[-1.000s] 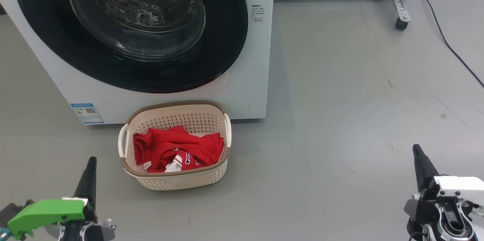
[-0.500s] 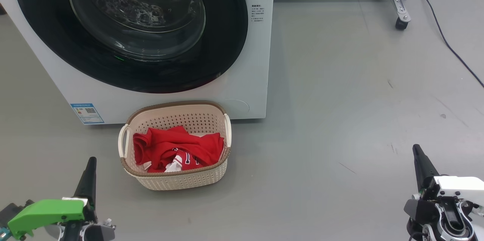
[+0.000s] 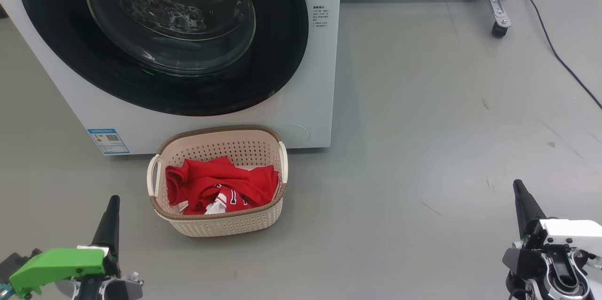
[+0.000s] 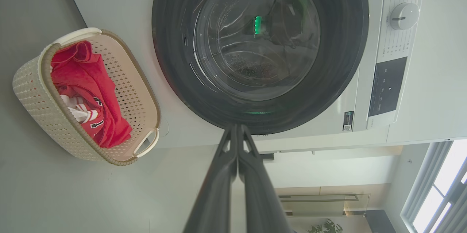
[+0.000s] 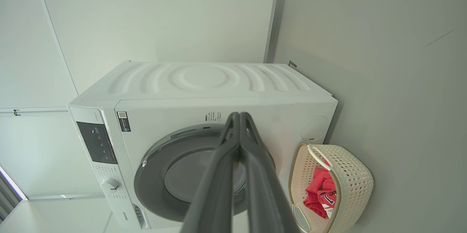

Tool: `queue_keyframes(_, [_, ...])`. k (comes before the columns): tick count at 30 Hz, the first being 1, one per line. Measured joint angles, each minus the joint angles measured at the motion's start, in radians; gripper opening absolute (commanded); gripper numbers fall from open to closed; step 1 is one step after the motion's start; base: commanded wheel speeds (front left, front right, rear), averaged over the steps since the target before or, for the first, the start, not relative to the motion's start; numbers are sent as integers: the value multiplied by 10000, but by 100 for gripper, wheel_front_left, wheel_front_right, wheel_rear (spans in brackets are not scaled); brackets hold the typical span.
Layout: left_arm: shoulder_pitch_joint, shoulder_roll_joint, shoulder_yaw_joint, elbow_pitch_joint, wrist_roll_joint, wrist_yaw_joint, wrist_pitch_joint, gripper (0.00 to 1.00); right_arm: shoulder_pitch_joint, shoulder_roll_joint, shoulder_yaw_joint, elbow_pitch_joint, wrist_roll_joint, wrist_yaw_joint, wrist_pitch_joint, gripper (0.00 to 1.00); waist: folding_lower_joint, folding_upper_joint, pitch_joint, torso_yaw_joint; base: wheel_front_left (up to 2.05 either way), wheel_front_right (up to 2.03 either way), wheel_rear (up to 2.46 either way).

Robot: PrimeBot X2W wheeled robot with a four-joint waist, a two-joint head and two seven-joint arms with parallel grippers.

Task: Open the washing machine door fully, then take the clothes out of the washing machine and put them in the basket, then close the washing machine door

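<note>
Fingers on your left gripper (image 3: 112, 203) and right gripper (image 3: 518, 189) are pressed together, pinching nothing. They sit low over the grey floor (image 3: 423, 149), well apart from the work, which makes sense since little seems left to do. Your bright red garments with white trim (image 3: 221, 187) lie in the small cream perforated basket with the brown rim (image 3: 216, 129), just in front of the big white front-loading washing machine (image 3: 312, 116), whose round black-rimmed glass door (image 3: 164, 22) looks shut flush. Nothing has moved since a second ago, so you're likely finished.

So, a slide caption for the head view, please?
Red clothes lie in the basket before the closed washing machine door; left hand and right hand shut.
</note>
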Motion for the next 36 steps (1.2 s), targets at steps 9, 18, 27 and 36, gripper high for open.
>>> queue_keyframes(9, [0, -2, 10, 0, 0, 0, 2, 0, -1, 0, 0, 0, 2, 0, 0, 0, 0, 0, 0, 0, 0, 0, 0])
queue_keyframes(18, [-1, -2, 17, -2, 0, 0, 2, 0, -1, 0, 0, -2, 2, 0, 0, 0, 0, 0, 1, 1, 0, 0, 0])
queue_keyframes(27, [-1, -4, 27, -4, 0, 0, 15, 0, -1, 0, 2, -2, 2, 0, 0, 0, 0, 0, 1, 1, 0, 0, 0])
queue_keyframes(36, [-1, -6, 33, -8, 0, 0, 15, 0, -1, 0, 2, -2, 2, 0, 0, 0, 0, 0, 1, 1, 0, 0, 0])
